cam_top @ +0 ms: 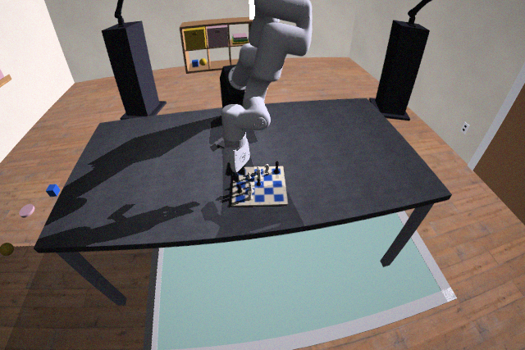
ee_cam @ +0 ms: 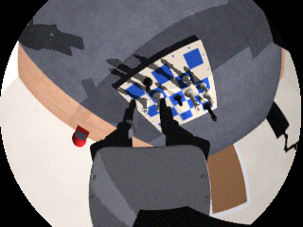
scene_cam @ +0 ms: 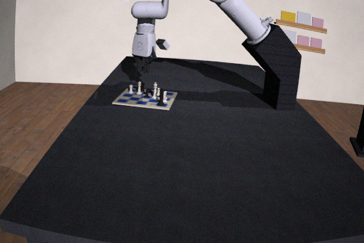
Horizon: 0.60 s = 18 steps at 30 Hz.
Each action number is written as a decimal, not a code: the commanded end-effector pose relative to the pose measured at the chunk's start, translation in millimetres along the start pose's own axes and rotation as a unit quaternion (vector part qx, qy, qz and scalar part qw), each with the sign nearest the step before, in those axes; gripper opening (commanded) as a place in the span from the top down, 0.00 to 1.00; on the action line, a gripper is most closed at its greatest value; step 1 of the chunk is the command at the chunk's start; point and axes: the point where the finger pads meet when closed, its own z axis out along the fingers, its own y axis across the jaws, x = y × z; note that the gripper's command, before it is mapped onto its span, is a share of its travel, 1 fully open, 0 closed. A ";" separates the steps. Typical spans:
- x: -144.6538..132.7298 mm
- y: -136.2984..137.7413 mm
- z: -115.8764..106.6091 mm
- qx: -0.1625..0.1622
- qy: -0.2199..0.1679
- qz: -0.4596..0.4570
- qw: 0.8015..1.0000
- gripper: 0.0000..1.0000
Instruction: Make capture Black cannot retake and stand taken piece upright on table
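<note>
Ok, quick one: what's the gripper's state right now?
Grey two-finger gripper: partly open, nothing between its fingers, up in the air by the blue-and-cream chessboard.

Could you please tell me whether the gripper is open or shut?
Open, partway: in the wrist view the gripper has its fingers apart with nothing between them.
</note>
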 end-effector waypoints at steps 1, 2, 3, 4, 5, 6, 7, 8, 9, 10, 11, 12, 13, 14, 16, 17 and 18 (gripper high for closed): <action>-0.2 -0.7 6.8 0.002 -0.001 0.000 1.000 0.63; -0.2 -0.7 8.5 0.002 -0.001 0.000 1.000 0.63; -0.2 -0.7 10.1 0.002 -0.001 0.000 1.000 0.63; -0.1 -0.7 11.8 0.002 -0.001 0.000 1.000 0.63; -0.1 -0.7 13.4 0.002 -0.001 0.000 1.000 0.63; -0.1 -0.7 15.1 0.002 -0.001 0.000 1.000 0.63; 0.0 -0.7 16.7 0.002 -0.001 0.000 1.000 0.63; 0.0 -0.7 18.2 0.002 -0.001 0.000 1.000 0.63; 0.0 -0.7 19.8 0.002 -0.001 0.000 1.000 0.63; 0.0 -0.7 21.2 0.002 -0.001 0.000 1.000 0.63; 0.0 -0.7 21.2 0.002 -0.001 0.000 1.000 0.63; 0.0 -0.7 21.2 0.002 -0.001 0.000 1.000 0.63; 0.1 -0.7 22.7 0.002 -0.001 0.000 1.000 0.63; 0.1 -0.7 24.0 0.002 -0.001 0.000 1.000 0.63; 0.1 -0.7 26.5 0.002 -0.001 0.000 1.000 0.63; 0.2 -0.7 27.6 0.002 -0.001 0.000 1.000 0.63; 0.2 -0.7 28.6 0.002 -0.001 0.000 1.000 0.63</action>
